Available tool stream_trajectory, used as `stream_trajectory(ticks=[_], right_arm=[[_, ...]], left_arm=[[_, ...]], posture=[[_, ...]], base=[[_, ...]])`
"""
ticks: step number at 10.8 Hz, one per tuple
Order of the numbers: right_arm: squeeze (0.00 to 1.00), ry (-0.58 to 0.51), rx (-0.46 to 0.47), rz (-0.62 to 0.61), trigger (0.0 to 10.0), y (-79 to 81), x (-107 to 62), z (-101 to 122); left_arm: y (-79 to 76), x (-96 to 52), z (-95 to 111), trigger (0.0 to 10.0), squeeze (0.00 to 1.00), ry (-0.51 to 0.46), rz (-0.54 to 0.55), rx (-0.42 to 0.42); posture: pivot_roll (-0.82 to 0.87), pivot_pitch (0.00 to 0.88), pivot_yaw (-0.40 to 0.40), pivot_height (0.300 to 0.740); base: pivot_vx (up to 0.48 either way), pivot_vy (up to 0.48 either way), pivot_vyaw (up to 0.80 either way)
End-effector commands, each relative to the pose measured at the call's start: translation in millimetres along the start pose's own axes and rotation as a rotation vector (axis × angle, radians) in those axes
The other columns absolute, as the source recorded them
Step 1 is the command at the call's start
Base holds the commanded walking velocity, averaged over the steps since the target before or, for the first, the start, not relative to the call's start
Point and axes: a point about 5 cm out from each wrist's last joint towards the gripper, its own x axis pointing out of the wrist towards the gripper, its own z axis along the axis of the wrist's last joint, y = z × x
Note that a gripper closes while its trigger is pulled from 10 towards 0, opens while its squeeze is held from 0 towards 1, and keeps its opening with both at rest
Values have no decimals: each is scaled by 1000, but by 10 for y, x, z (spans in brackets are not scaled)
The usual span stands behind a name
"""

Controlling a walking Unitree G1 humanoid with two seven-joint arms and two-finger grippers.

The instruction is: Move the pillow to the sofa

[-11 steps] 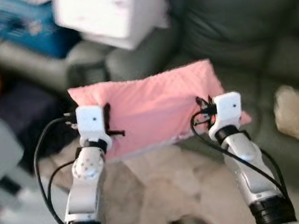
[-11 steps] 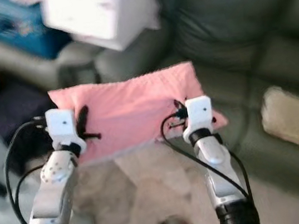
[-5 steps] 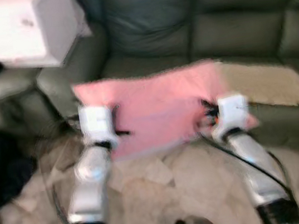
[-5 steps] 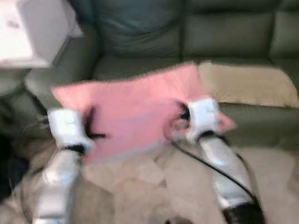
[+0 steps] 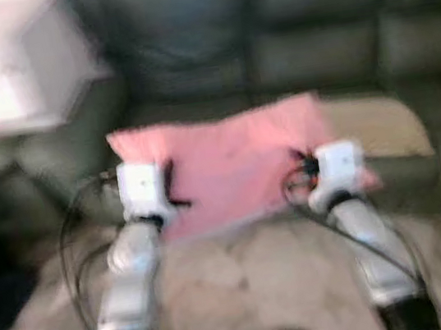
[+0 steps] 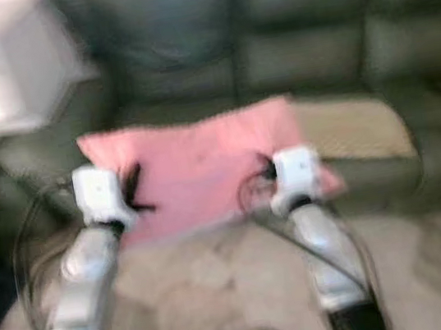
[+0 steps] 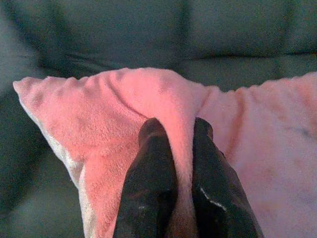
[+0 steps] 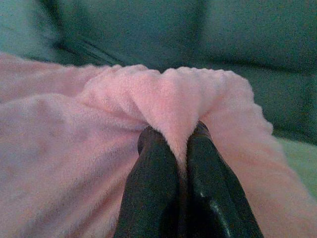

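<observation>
No text, label, brand, number or sign can be read anywhere here. The head views are blurred, and the pink pillow (image 5: 228, 160), the dark sofa (image 5: 308, 27) and the white box (image 5: 4, 77) at the sofa's left end show plain, unmarked surfaces.

Both eye views are smeared with motion blur, so edges run soft everywhere. A white box (image 5: 7, 72) at upper left glares, overexposed. The wrist views are dimmer with a cool cast: pink pillow (image 7: 124, 109) fabric is sharp, while the green sofa (image 8: 148, 29) behind is out of focus.
</observation>
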Motion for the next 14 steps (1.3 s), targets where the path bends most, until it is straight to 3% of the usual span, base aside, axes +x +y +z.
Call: stream_trajectory(ticks=[1, 3, 6, 14], right_arm=[[0, -63, 13, 38, 10000, 128, 65, 146], [0, -54, 11, 37, 10000, 126, 47, 118], [0, -34, 5, 36, 10000, 108, -10, 46], [0, -37, 11, 43, 10000, 144, 10, 45]], left_arm=[[132, -55, -72, 10000, 0, 17, 28, 35], [237, -133, -216, 10000, 0, 60, 68, 56], [327, -149, -273, 10000, 0, 85, 125, 61], [304, -122, -245, 10000, 0, 78, 118, 70]], posture=[[-58, 78, -31, 740], [-56, 79, -31, 740], [-53, 87, -31, 740], [-40, 87, -29, 740]], base=[[465, 0, 0], [457, 0, 0], [363, 226, 0], [0, 469, 0]])
